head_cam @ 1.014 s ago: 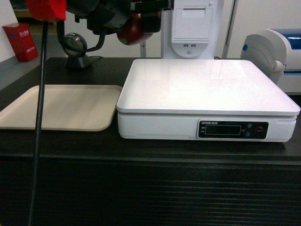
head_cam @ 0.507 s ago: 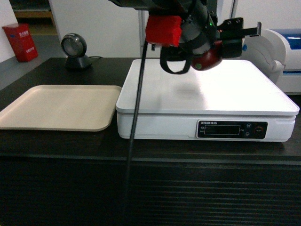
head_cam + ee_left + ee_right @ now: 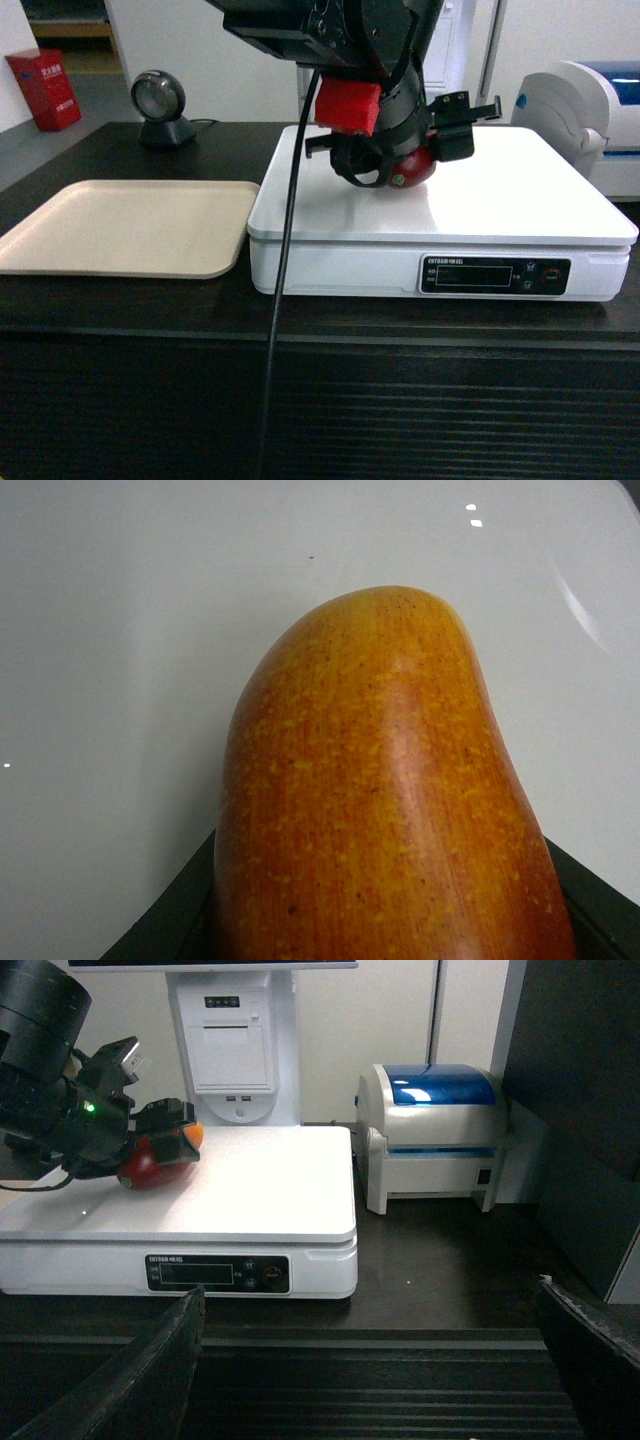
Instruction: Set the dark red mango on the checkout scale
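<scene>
The dark red mango (image 3: 410,170) is held low over the scale (image 3: 500,205), on the back left part of its white platform, and seems to touch it. My left gripper (image 3: 430,150) is shut on the mango. In the left wrist view the mango's (image 3: 380,800) orange-red skin fills the lower middle of the frame, with the scale's platform (image 3: 120,630) right behind it. The scale stands on the dark checkout (image 3: 330,400). My right gripper (image 3: 370,1380) hangs open and holds nothing in front of the checkout's slatted panel (image 3: 400,1400). From there I see the mango (image 3: 150,1165) on the scale (image 3: 260,1190).
A flat beige tray (image 3: 120,225) lies left of the scale. A round scanner (image 3: 160,105) stands behind the tray. A white and blue printer (image 3: 435,1130) sits right of the scale, and a white receipt unit (image 3: 235,1045) rises behind it. A black cable (image 3: 285,260) hangs from the left arm.
My left arm has carried the mango from the upper left, across above the scale, and lowered it onto the platform's back left area.
</scene>
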Available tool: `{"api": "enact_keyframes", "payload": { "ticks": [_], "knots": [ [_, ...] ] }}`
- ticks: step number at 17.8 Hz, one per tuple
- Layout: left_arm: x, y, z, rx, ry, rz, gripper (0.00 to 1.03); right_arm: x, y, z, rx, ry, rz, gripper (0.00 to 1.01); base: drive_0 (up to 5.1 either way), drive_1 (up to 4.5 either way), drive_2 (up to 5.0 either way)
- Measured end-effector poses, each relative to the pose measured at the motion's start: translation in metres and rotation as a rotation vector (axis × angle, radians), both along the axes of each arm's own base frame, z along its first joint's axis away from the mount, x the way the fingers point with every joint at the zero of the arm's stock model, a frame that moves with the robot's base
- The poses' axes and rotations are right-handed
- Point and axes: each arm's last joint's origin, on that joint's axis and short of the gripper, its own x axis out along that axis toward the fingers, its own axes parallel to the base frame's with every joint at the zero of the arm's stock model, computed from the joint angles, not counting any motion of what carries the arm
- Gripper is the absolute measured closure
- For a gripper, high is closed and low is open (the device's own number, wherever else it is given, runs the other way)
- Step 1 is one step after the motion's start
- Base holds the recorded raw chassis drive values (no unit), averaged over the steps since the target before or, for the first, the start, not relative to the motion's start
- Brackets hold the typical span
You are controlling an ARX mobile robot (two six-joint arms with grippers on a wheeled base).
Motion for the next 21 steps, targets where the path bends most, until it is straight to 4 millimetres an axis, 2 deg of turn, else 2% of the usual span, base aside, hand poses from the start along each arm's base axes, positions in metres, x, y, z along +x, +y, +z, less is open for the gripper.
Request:
{"api": "enact_keyframes", "payload": {
  "ticks": [6, 10, 13, 16, 18, 21],
  "knots": [
    [0.003, -0.001, -0.006, -0.015, 0.021, 0.019, 0.42, 0.0, 0.0, 0.0, 0.0, 0.0, 0.0, 0.03, 0.0, 0.0, 0.0],
    [0.005, -0.001, -0.008, -0.041, -0.019, 0.013, 0.03, 0.0, 0.0, 0.0, 0.0, 0.0, 0.0, 0.03, 0.0, 0.0, 0.0],
    [0.001, 0.002, -0.006, -0.027, -0.051, -0.007, 0.05, 0.0, 0.0, 0.0, 0.0, 0.0, 0.0, 0.03, 0.0, 0.0, 0.0],
    [-0.005, 0.011, 0.021, -0.032, -0.183, -0.023, 0.05, 0.0, 0.0, 0.0, 0.0, 0.0, 0.0, 0.03, 0.0, 0.0, 0.0],
    [-0.014, 0.025, 0.053, -0.09, -0.312, -0.065, 0.05, 0.0, 0.0, 0.0, 0.0, 0.0, 0.0, 0.03, 0.0, 0.0, 0.0],
    [-0.031, 0.064, 0.101, -0.134, -0.489, -0.105, 0.05, 0.0, 0.0, 0.0, 0.0, 0.0, 0.0, 0.03, 0.0, 0.0, 0.0]
  ]
}}
